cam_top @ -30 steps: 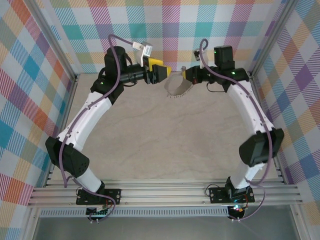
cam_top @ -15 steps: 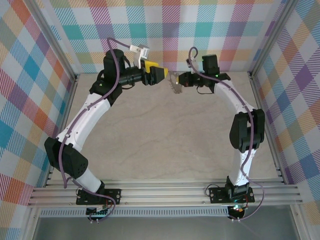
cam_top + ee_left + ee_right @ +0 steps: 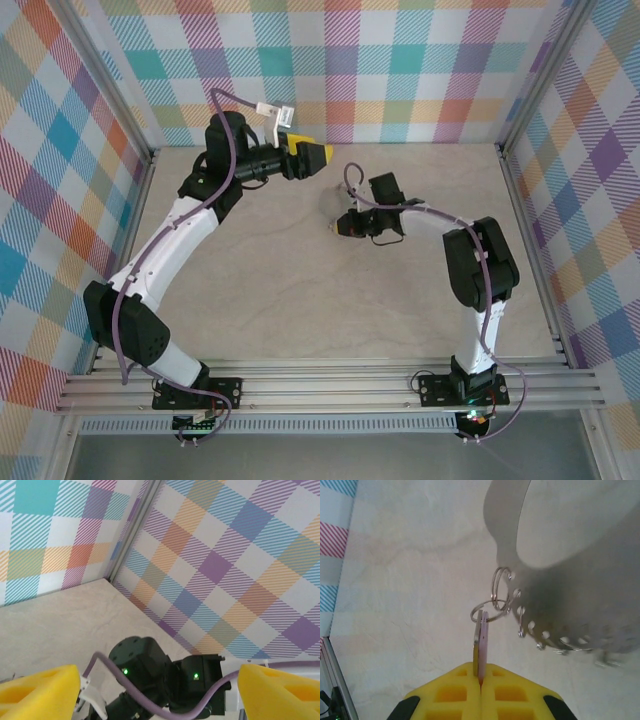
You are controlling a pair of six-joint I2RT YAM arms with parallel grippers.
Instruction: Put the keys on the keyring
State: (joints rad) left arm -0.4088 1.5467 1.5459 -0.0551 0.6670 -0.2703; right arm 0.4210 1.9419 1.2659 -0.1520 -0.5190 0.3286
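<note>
Right gripper [image 3: 481,672] pinches the lilac key [image 3: 481,636] (edge-on), keyring [image 3: 580,600] just beyond its tip; left gripper [image 3: 160,692] gapes empty

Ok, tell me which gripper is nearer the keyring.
Right. The right gripper pinches the key, whose loop meets the small rings fringing the keyring, just ahead of it. The left gripper hangs open farther off, toward the back wall.

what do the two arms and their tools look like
The left arm and right arm have white tube links between bulky black joints, with a purple cable along each. The left tool and right tool have blocky yellow fingers with cut-out pockets. Small green lights glow on the right arm.
</note>
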